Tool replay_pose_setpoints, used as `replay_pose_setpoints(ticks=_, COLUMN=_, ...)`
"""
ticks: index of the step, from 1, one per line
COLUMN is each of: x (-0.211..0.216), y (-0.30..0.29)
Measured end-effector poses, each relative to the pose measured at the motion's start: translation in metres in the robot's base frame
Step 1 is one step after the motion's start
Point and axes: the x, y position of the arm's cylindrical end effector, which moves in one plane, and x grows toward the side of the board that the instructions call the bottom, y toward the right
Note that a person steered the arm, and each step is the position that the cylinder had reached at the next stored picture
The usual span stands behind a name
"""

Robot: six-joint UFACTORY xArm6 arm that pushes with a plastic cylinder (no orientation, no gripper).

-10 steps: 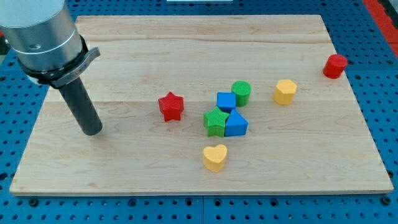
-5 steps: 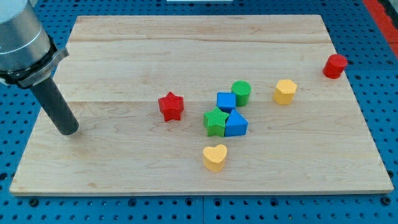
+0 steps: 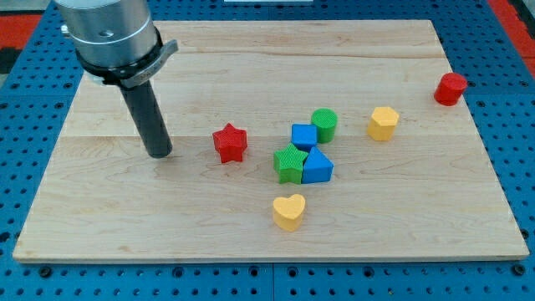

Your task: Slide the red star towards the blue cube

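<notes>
The red star (image 3: 229, 143) lies on the wooden board (image 3: 251, 67), left of the central cluster. The blue cube (image 3: 303, 135) sits to its right, with a gap between them. My tip (image 3: 159, 153) rests on the board to the left of the red star, apart from it and roughly level with it. A green star-like block (image 3: 289, 163) and a blue triangular block (image 3: 318, 167) touch the blue cube from below. A green cylinder (image 3: 324, 124) stands at its upper right.
A yellow heart (image 3: 288, 211) lies below the cluster. A yellow block with several flat sides (image 3: 383, 123) sits to the right. A red cylinder (image 3: 450, 89) stands at the board's right edge. Blue pegboard surrounds the board.
My tip first moved left toward the board's left edge, then swung right and up, ending close to the left of the red star. No block has moved.
</notes>
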Motion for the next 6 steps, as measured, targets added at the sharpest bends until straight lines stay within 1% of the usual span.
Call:
replay_pose_setpoints(ticks=3, x=-0.002, y=0.065)
replay_pose_setpoints(ticks=4, x=-0.01, y=0.086)
replay_pose_setpoints(ticks=6, x=-0.05, y=0.123)
